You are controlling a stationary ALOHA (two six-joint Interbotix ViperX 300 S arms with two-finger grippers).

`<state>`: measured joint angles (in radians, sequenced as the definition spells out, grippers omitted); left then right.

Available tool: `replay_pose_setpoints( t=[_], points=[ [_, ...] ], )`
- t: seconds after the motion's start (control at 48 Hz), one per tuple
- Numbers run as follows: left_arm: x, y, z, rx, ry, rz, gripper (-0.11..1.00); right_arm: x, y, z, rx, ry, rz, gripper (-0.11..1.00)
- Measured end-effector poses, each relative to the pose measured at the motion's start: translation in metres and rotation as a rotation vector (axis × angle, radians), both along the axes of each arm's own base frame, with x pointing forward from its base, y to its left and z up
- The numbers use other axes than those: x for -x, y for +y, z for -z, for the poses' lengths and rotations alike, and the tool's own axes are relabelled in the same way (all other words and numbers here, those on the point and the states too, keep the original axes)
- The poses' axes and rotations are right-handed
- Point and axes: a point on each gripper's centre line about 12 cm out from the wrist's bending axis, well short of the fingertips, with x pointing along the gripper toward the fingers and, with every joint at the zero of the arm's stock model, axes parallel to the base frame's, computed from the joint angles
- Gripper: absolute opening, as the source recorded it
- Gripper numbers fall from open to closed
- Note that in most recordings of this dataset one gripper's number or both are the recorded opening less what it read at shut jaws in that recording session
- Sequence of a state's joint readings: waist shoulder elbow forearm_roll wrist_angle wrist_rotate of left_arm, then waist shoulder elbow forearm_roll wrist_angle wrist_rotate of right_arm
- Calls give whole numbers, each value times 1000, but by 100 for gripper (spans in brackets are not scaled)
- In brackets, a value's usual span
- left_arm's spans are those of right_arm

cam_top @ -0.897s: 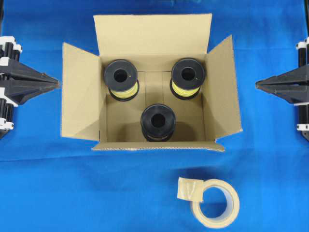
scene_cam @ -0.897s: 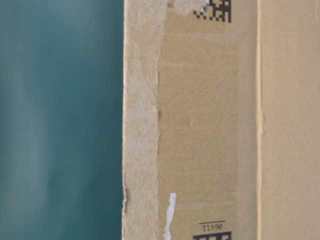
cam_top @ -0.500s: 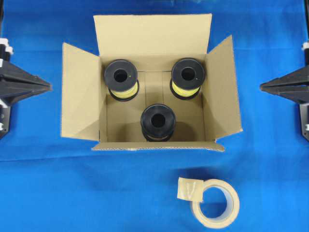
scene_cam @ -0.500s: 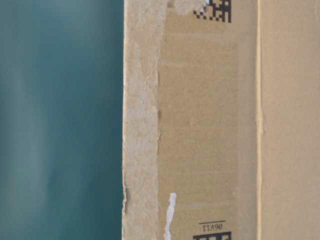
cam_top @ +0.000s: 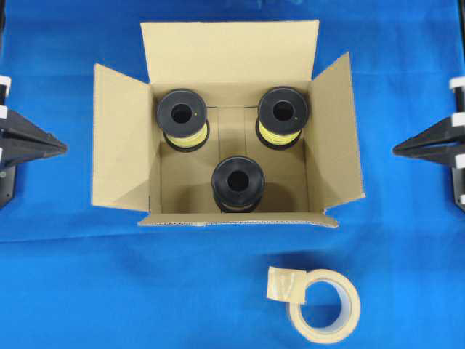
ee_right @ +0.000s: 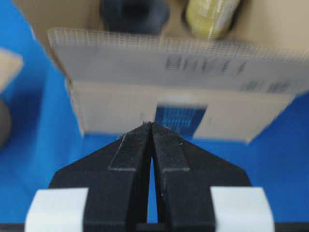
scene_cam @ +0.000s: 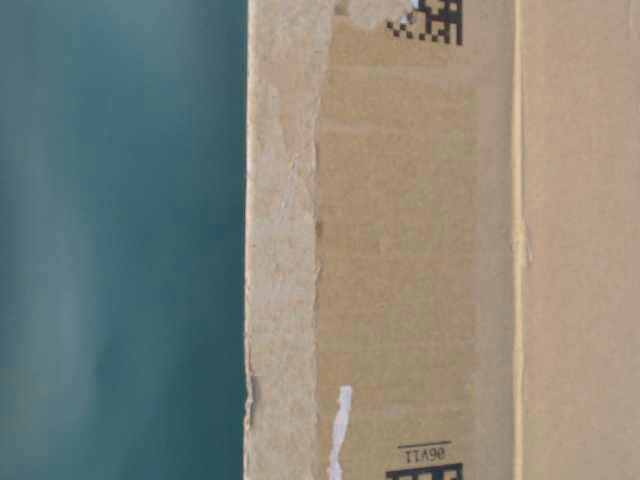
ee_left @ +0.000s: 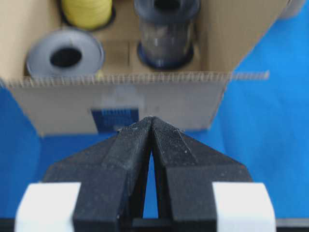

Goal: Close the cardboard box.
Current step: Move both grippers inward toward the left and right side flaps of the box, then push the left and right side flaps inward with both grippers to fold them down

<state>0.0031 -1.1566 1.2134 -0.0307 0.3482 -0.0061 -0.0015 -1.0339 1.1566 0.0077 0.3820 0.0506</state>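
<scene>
The large brown corrugated cardboard box (cam_top: 225, 123) stood open in the middle of the blue cloth, all four flaps splayed, its long axis running from one arm to the other; my left gripper (cam_top: 62, 145) and my right gripper (cam_top: 397, 150) sat well apart from it on opposite sides, both pinched closed and empty, each pointing straight at a side flap; neither looked clearly nearer

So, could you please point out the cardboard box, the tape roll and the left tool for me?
cardboard box (cam_top: 120, 138): overhead view, on its left open flap.
tape roll (cam_top: 347, 299): overhead view, on its beige ring.
left tool (ee_left: 151, 121): left wrist view, at the closed fingertips.
</scene>
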Motion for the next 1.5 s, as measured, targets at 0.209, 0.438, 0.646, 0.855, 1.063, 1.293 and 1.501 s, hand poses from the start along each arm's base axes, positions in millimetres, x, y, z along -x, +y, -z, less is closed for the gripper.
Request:
replay_pose_setpoints(
  t=[0.209, 0.438, 0.646, 0.855, 1.063, 1.293, 1.501],
  points=[
    [0, 0, 24, 0, 71, 0, 0, -3, 0, 28, 0, 95, 0, 0],
    [-6, 0, 32, 3, 74, -3, 0, -9, -3, 34, -2, 95, 15, 0],
    [-23, 1, 35, 7, 8, -11, 0, -18, -3, 28, -1, 15, 17, 0],
    [-50, 2, 37, -4, 8, -11, 0, -36, -4, 25, -5, -41, 20, 0],
    [-82, 2, 24, -21, -23, -7, 0, -64, -4, 13, -6, -135, 23, 0],
    [-105, 3, 26, -26, -56, -11, 0, -93, -5, 13, -6, -193, 25, 0],
    [-131, 4, 34, -27, -52, -14, 0, -123, -6, 24, -4, -167, 27, 0]
  ],
)
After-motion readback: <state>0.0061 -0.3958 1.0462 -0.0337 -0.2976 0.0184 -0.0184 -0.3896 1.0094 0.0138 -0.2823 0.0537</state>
